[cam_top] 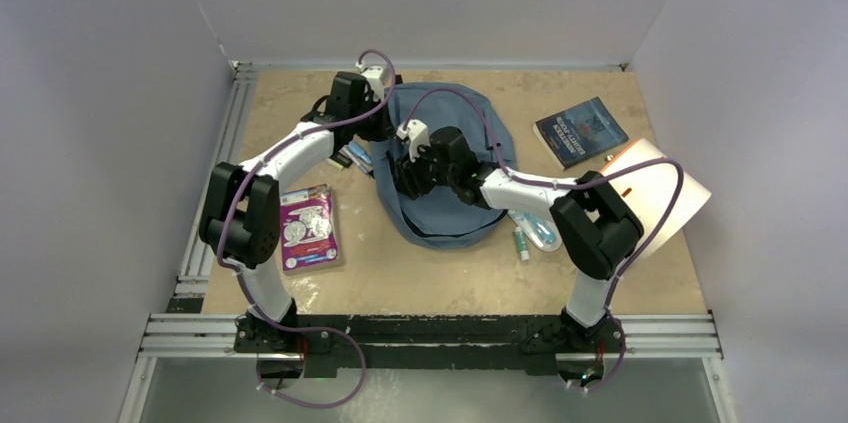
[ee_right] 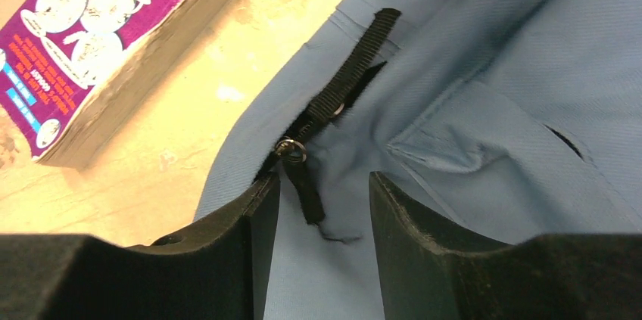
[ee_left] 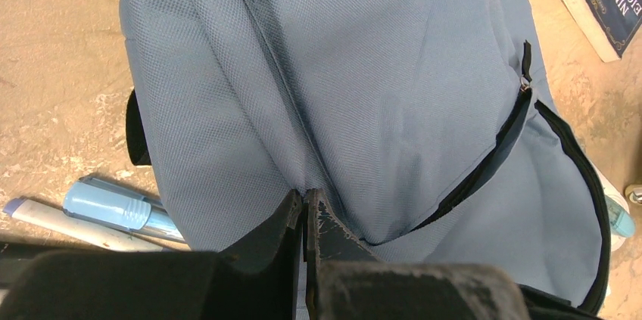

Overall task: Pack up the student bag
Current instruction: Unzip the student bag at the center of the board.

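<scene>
The slate-blue student bag [cam_top: 445, 158] lies flat in the middle of the table. My left gripper [cam_top: 372, 125] sits at the bag's far left edge and is shut on a pinched fold of the bag's fabric [ee_left: 306, 184]. My right gripper [cam_top: 405, 181] is open over the bag's left side; in the right wrist view a black zipper pull [ee_right: 303, 184] hangs between its fingers [ee_right: 253, 206], not gripped. A black zipper line [ee_left: 492, 161] curves across the bag's front.
A purple book [cam_top: 305, 228] lies left of the bag, a dark blue book [cam_top: 580, 130] at the far right, and a beige folder [cam_top: 660, 193] under the right arm. Pens and markers [cam_top: 355, 158] lie left of the bag, others [cam_top: 535, 233] right of it.
</scene>
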